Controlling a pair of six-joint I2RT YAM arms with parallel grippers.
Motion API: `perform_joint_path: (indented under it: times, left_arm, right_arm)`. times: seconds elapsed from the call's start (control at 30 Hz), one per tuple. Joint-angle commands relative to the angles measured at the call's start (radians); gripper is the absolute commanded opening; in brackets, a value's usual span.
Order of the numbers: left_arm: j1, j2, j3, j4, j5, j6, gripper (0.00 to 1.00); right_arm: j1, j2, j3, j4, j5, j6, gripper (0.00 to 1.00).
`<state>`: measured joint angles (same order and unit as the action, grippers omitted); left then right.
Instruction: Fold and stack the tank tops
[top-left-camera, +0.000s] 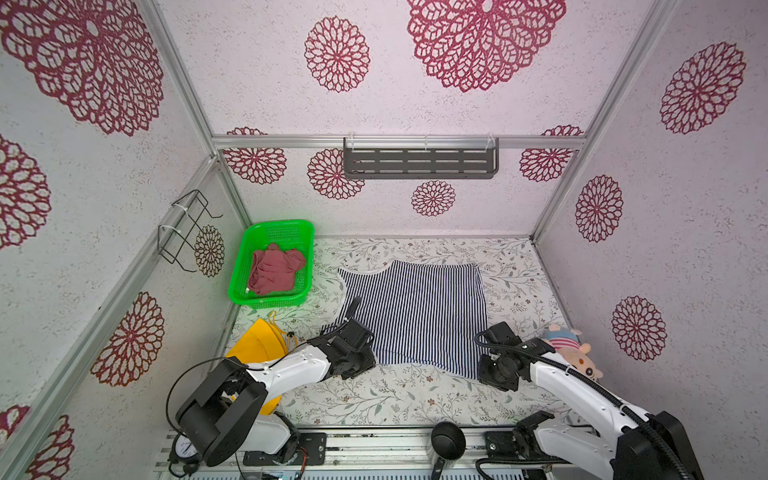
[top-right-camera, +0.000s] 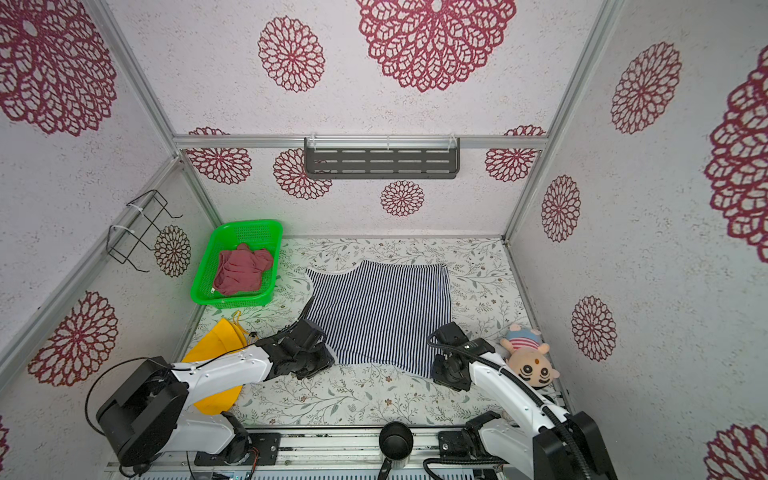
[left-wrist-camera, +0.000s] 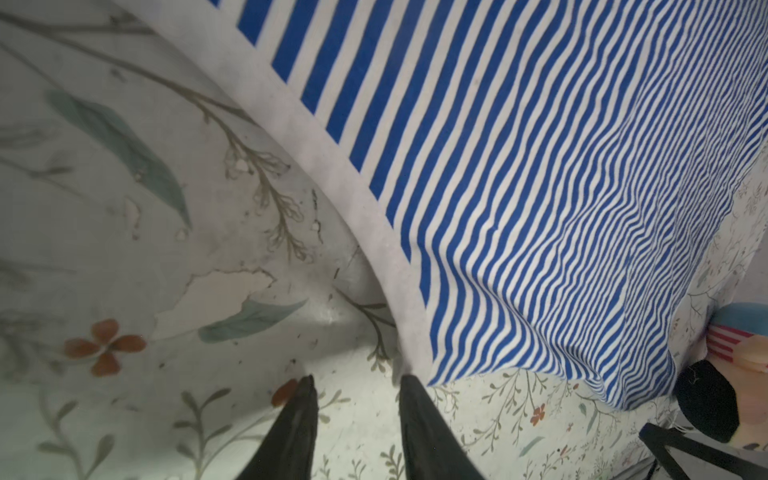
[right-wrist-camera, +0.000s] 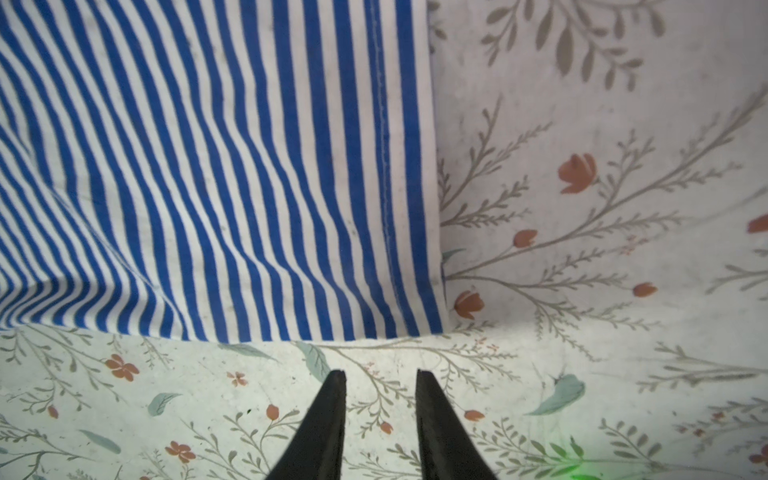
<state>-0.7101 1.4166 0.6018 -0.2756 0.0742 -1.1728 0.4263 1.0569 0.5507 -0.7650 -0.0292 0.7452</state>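
The navy-and-white striped tank top (top-left-camera: 419, 311) (top-right-camera: 382, 311) lies spread flat on the floral table in both top views. The rose-red tank top (top-left-camera: 274, 270) (top-right-camera: 243, 272) sits crumpled in the green basket (top-left-camera: 237, 270). My left gripper (left-wrist-camera: 358, 380) is low at the striped top's near left edge. It is open and holds nothing, and one fingertip (left-wrist-camera: 411, 386) touches the white trim (left-wrist-camera: 332, 166). My right gripper (right-wrist-camera: 380, 374) is open and empty over bare tablecloth, just short of the top's near right corner (right-wrist-camera: 432, 320).
A yellow cloth hat (top-left-camera: 259, 345) lies under the left arm at the near left. A plush doll (top-left-camera: 575, 353) sits beside the right arm at the right wall. A black pot (top-left-camera: 448, 439) stands on the front rail. A wire rack (top-left-camera: 187, 228) and a grey shelf (top-left-camera: 419, 163) hang on the walls.
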Motion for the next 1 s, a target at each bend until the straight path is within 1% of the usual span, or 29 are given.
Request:
perform_joint_path:
  times: [0.0,0.17,0.3,0.43,0.57,0.7,0.73,0.8,0.87,0.97]
  left_arm:
    - [-0.014,0.034,0.028,0.039,0.007,-0.014,0.38]
    - [-0.017,0.081,0.038,0.069,0.009,-0.014,0.43]
    - [-0.023,0.109,0.052,0.07,0.005,-0.01,0.44]
    - [-0.025,0.121,0.055,0.069,0.001,-0.011,0.39]
    - [-0.025,0.122,0.055,0.062,-0.001,-0.017,0.31]
    - [-0.025,0.118,0.058,0.048,0.001,-0.016,0.29]
    - [-0.024,0.117,0.059,0.041,0.0,-0.016,0.31]
    - [-0.025,0.11,0.062,0.025,0.002,-0.012,0.4]
    - [-0.027,0.101,0.066,0.007,0.006,-0.011,0.46]
    - [-0.042,0.085,0.063,-0.011,0.009,-0.018,0.46]
  right_arm:
    - [-0.015,-0.03,-0.015,-0.005,0.011,0.032,0.3]
    - [-0.039,-0.039,-0.052,0.046,0.003,0.041,0.28]
    - [-0.043,-0.026,-0.06,0.08,0.024,0.044,0.29]
    - [-0.053,-0.003,-0.066,0.096,0.036,0.033,0.28]
    - [-0.061,-0.021,-0.074,0.101,0.065,0.042,0.28]
    - [-0.069,-0.028,-0.08,0.107,0.079,0.045,0.29]
    - [-0.071,-0.029,-0.08,0.108,0.081,0.045,0.29]
    - [-0.073,-0.023,-0.084,0.114,0.085,0.045,0.3]
    - [-0.073,-0.013,-0.092,0.126,0.08,0.041,0.29]
    - [-0.072,0.006,-0.094,0.139,0.077,0.037,0.22]
